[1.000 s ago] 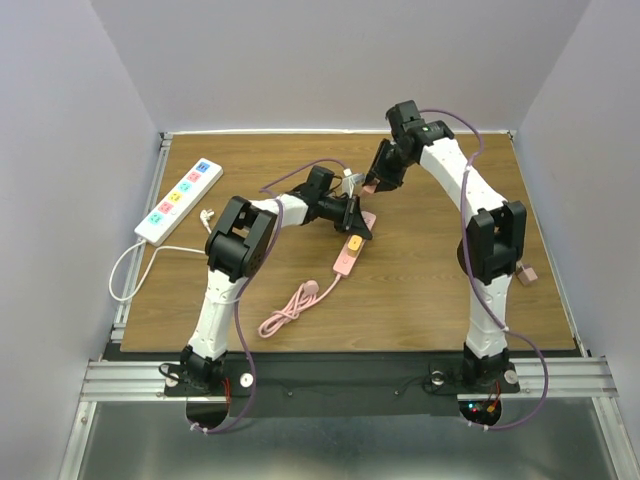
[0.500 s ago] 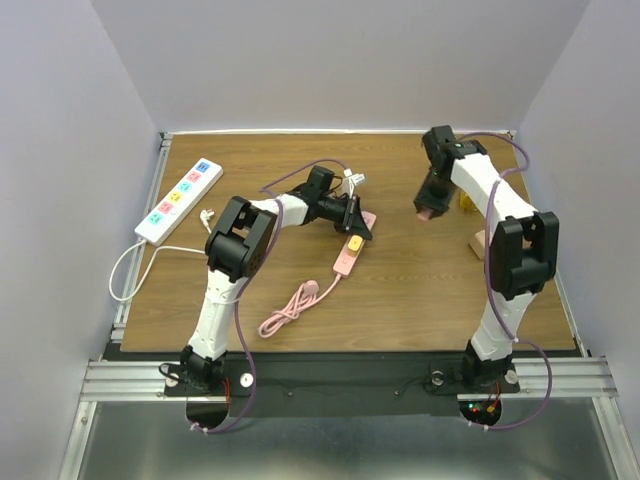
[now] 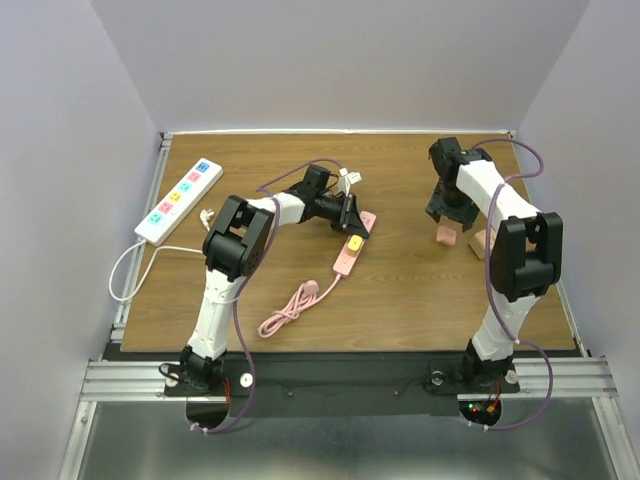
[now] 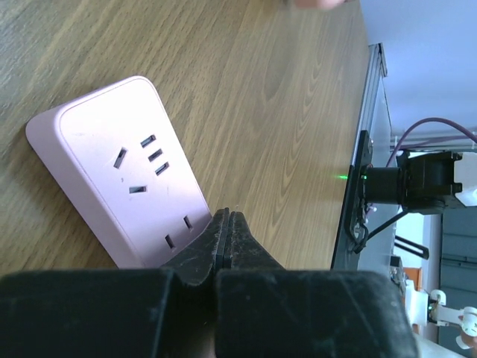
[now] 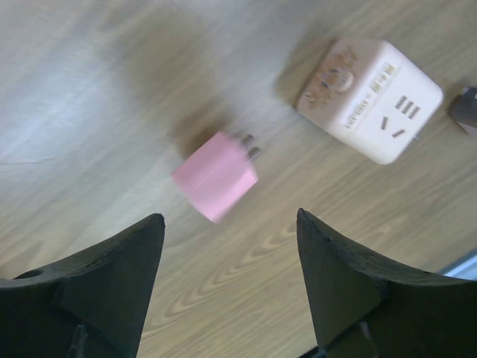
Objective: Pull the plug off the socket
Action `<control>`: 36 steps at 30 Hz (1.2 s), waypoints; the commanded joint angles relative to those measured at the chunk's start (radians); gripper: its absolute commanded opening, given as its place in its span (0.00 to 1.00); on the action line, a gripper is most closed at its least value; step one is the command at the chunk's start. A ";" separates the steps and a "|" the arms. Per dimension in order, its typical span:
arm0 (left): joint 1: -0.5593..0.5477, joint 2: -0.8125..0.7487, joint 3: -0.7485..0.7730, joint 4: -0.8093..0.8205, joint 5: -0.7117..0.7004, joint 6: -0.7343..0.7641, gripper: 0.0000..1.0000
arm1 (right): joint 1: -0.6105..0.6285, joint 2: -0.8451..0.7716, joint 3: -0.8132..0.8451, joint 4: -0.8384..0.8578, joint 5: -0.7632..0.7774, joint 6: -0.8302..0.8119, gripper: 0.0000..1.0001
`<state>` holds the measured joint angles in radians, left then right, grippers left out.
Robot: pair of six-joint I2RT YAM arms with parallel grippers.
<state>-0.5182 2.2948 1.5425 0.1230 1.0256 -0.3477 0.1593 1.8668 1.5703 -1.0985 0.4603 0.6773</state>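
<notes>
The brown wood-grain desk (image 3: 400, 290) is enclosed by plain grey walls (image 3: 340, 60). Left hand (image 4: 226, 224): fingers closed together, tips at the edge of the pink socket (image 4: 112, 171), apparently touching it. Right hand (image 5: 229, 216): spread wide above the pink plug (image 5: 215, 176), which is dropping toward the table at mid-right, well apart from the socket. A white strip (image 3: 180, 198) lies at far left.

The tabletop (image 3: 400, 290) is brown wood with a streaky grain. The plug (image 5: 216, 177) is plain pink with grey prongs. The cube adapter (image 5: 369, 101) is cream with dark slots. The pink socket strip (image 4: 119, 171) has a yellow plug in it and a pink cord (image 3: 290, 305). The white power strip (image 3: 180, 199) has blue, pink and teal faces. The left hand (image 4: 227, 239) and right hand (image 5: 227, 216) are black.
</notes>
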 commanded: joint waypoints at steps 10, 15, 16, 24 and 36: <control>0.055 0.043 -0.038 -0.112 -0.150 0.058 0.00 | 0.205 -0.089 0.092 0.127 -0.451 -0.090 0.85; 0.061 0.032 -0.053 -0.100 -0.148 0.050 0.00 | 0.396 -0.046 0.125 0.184 -0.546 0.026 0.86; 0.063 0.032 -0.056 -0.092 -0.145 0.047 0.00 | 0.413 -0.041 0.116 0.192 -0.545 0.042 0.86; 0.063 0.025 -0.094 -0.063 -0.121 0.027 0.00 | 0.487 -0.008 0.080 0.178 -0.428 0.148 0.87; 0.063 0.025 -0.143 -0.011 -0.110 -0.011 0.00 | 0.490 0.083 0.045 0.183 -0.357 0.212 0.87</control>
<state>-0.4625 2.2730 1.4654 0.2256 1.0462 -0.4065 0.6483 1.9026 1.6196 -0.9325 0.0612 0.8524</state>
